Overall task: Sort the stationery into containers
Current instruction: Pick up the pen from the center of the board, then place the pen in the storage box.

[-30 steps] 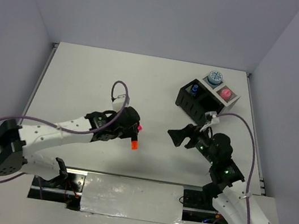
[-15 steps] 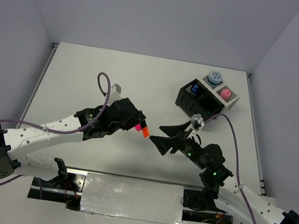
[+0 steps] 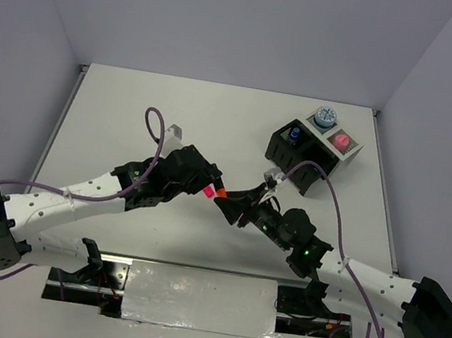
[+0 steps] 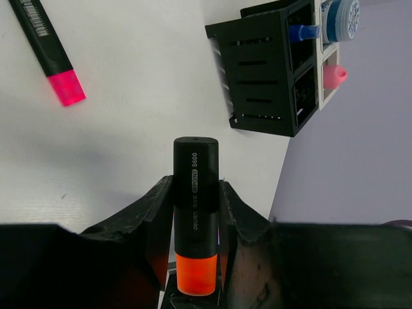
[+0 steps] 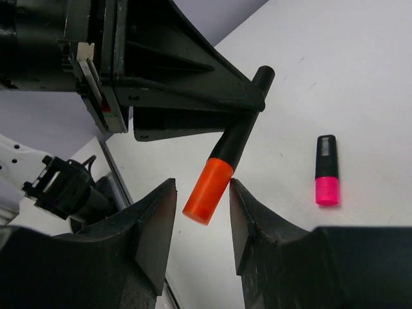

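The orange-capped highlighter (image 4: 196, 174) is a stubby black barrel with grey lettering down its side and a bright orange cap at one end. The left gripper (image 4: 195, 212) is closed on the barrel well away from the cap, both fingers pressed flat against it, so the blunt black end sticks out past the fingertips.

The right wrist view shows the handover side. There the right gripper (image 5: 201, 222) stands partly open, its two fingers on either side of the orange cap. A sliver of gap shows on one side, and the other finger is nearly at the cap's edge. A firm hold cannot be made out.

The left wrist view shows what lies beyond the left fingertips: a pink-capped highlighter (image 4: 48, 48) flat on the table (image 4: 141, 116) off to one side, and the black organiser (image 4: 257, 77) farther ahead with a blue-capped marker (image 4: 302, 32) in it. The white organiser (image 4: 327, 96) sits against it.

The overhead view shows both grippers meeting tip to tip in mid-table, well short of the organisers.
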Robot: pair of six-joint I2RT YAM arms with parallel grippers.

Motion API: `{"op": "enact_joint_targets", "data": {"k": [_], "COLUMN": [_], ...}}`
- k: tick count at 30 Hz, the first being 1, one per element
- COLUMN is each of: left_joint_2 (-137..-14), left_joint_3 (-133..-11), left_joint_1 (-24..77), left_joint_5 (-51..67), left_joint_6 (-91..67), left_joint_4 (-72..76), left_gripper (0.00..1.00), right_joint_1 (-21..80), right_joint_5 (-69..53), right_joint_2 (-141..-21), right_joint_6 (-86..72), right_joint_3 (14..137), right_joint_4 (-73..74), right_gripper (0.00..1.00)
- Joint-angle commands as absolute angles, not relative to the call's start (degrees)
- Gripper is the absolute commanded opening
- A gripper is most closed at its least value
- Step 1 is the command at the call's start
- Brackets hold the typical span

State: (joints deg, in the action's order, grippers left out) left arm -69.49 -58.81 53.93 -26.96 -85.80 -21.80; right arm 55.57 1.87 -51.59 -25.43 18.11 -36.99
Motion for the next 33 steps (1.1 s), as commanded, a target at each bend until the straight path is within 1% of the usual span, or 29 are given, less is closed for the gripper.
{"op": "enact_joint_targets", "data": {"k": [1,4,6,7,8,9,10,12,13,14,15,16,17,18,19,21,22,23,24,25,26,27,28,30,31,33], "left_joint_2": [-69.26,-69.0,-68.73,-68.64,-68.47,-68.38,-68.29,-67.77,-67.5,-67.15,-66.97,-66.71,-66.36,-66.18,-66.27,-66.53,-66.79,-67.06,-67.06,-66.97,-66.45,-66.1,-65.14,-64.51,-64.51,-65.3], "left_joint_3": [-61.43,-61.0,-60.38,-60.21,-60.21,-60.12,-59.86,-59.42,-59.07,-59.06,-59.06,-59.67,-60.11,-61.86,-63.01,-67.47,-69.15,-70.82,-73.36,-74.17,-74.7,-74.88,-74.01,-71.73,-71.2,-70.14], "left_joint_1": [53.96,53.96,53.96,53.96,53.96,53.96,53.96,53.96,54.05,53.97,53.88,53.88,53.88,53.88,53.53,52.83,52.39,51.51,51.16,50.98,50.89,50.8,50.71,50.63,50.71,50.54], "left_joint_5": [-27.16,-26.98,-26.89,-26.81,-26.89,-26.89,-27.07,-27.16,-27.42,-27.51,-27.86,-29.43,-30.49,-32.85,-34.09,-36.38,-37.69,-40.05,-41.12,-42.35,-44.45,-44.99,-45.0,-43.34,-42.55,-41.05], "left_joint_6": [-86.31,-86.66,-86.75,-86.84,-86.92,-87.01,-87.1,-86.93,-86.66,-86.23,-85.61,-85.52,-85.69,-86.82,-87.18,-86.57,-86.57,-86.66,-85.88,-85.26,-84.91,-82.99,-80.88,-74.31,-72.79,-70.5], "left_joint_4": [-20.3,-20.66,-20.13,-20.13,-20.3,-20.39,-20.39,-20.13,-19.87,-19.78,-20.12,-20.91,-21.79,-24.84,-26.7,-31.87,-34.43,-36.98,-39.09,-42.42,-44.19,-45.08,-43.43,-41.4,-40.96,-42.36], "left_gripper": [0.0,0.0,0.0,0.0,0.0,0.0,0.0,0.0,0.0,0.04,0.27,0.42,0.59,0.96,0.99,0.99,0.99,0.99,0.99,0.99,0.99,0.99,0.99,0.99,0.99,0.99], "right_joint_1": [56.51,56.51,56.51,56.51,56.51,56.51,56.6,56.51,56.51,56.51,56.51,56.34,55.99,55.64,54.68,52.48,51.25,49.59,45.13,42.22,39.49,36.68,31.26,25.96,20.19,15.49], "right_joint_5": [4.83,5.18,6.15,7.2,7.64,7.99,8.35,9.05,9.49,11.06,11.77,12.65,13.53,14.58,14.68,14.33,14.07,13.37,10.92,9.33,7.84,7.21,9.03,9.85,7.84,6.6], "right_joint_2": [-53.08,-55.1,-56.24,-56.6,-57.3,-57.57,-57.83,-58.18,-57.75,-57.31,-56.87,-56.43,-55.9,-55.12,-54.67,-53.71,-52.66,-52.04,-51.51,-51.5,-51.85,-52.29,-54.04,-55.28,-57.11,-60.54], "right_joint_6": [-23.47,-23.29,-23.29,-23.47,-23.47,-23.38,-23.64,-23.38,-23.47,-23.47,-23.38,-23.29,-23.2,-22.86,-23.03,-24.42,-25.04,-25.22,-24.62,-23.83,-22.6,-19.72,-18.99,-16.8,-14.35,-12.49], "right_joint_3": [22.4,23.73,23.91,24.43,24.87,25.31,26.18,26.72,26.98,27.59,29.25,30.4,31.63,33.21,33.74,36.02,37.08,38.22,40.67,42.52,44.71,49.0,51.57,56.84,58.43,64.38], "right_joint_4": [-42.01,-40.87,-41.48,-41.31,-40.0,-39.38,-38.68,-37.09,-34.74,-32.72,-30.0,-23.27,-19.9,-14.64,-12.24,-6.45,0.63,4.27,7.7,15.91,19.82,23.17,31.21,34.88,36.63,39.27], "right_gripper": [0.45,0.45,0.43,0.35,0.33,0.16,0.06,0.0,0.0,0.0,0.0,0.0,0.0,0.0,0.0,0.0,0.0,0.0,0.0,0.0,0.0,0.0,0.0,0.0,0.0,0.0]}}
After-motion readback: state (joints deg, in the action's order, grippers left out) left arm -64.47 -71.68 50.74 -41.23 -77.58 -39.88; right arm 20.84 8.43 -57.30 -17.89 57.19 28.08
